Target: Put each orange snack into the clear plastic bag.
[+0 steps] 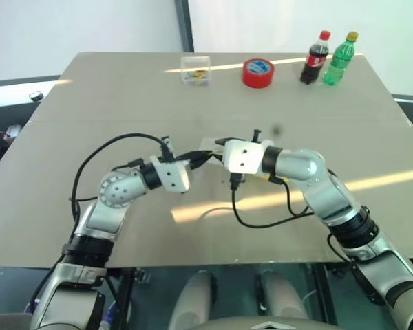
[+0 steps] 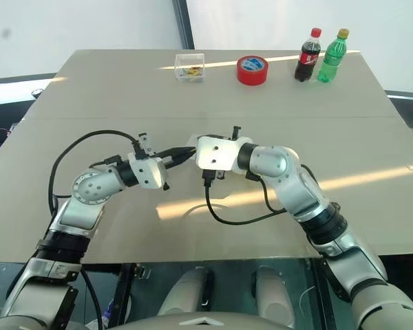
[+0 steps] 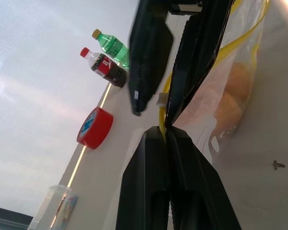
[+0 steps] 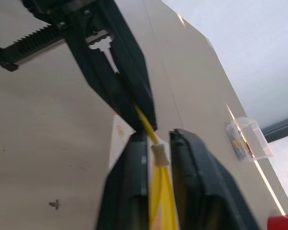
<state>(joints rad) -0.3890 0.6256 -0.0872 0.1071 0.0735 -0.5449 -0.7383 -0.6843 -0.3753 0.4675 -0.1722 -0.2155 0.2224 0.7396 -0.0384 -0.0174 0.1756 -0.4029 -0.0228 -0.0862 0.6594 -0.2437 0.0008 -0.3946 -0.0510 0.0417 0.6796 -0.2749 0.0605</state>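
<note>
Beige counter [image 1: 124, 89] fills the scene, with two bottles [image 1: 328, 58], red tape [image 1: 258, 72] and a small clear box [image 1: 195, 69] along its far edge. At mid-counter both arms meet over the clear plastic bag [image 3: 230, 91]. Left pincer [image 3: 164, 135] is clenched on its yellow seal strip [image 4: 159, 191]; right pincer [image 4: 158, 143] is closing around the strip's white slider. Orange snacks [image 3: 233, 96] show inside. Sealing looks next: hold steady, pull the slider straight along the strip.

Two head cameras look forward and down over the whole table [image 1: 89, 89] from its near edge, while both wrist cameras sit close, sharing the yellow seal strip [image 4: 159, 191] mid-table.
</note>
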